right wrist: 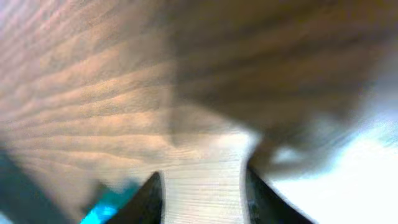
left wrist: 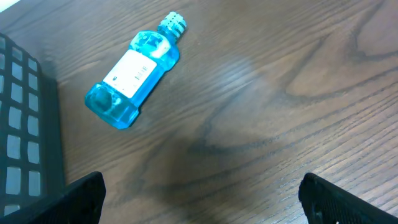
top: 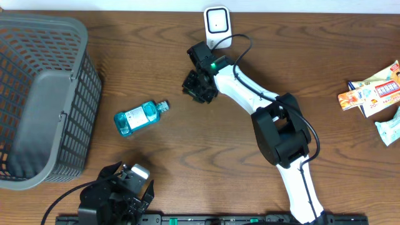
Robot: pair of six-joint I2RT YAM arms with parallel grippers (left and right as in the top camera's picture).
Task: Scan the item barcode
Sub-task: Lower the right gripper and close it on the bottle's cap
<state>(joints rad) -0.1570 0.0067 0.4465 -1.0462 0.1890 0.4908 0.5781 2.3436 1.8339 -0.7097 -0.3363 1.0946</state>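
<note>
Bottle (top: 140,117) of clear blue plastic, wood-grain table (top: 206,147)

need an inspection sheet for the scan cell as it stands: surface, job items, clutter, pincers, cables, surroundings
Surface: wooden table, no damage seen.
Job's things: blue bottle lying on its side, white label up, apart from both pincers; white scanner at the far edge.
Clutter: grey basket at the left; snack packets at the right edge.
Grippers: left pincer open, empty, short of the bottle; right pincer open, nothing between its fingers, near the scanner.
Cables: black cable looping beside the scanner at the right arm's wrist; another cable by the left arm.
Surroundings: black rail along the near edge; otherwise nothing seen.
</note>
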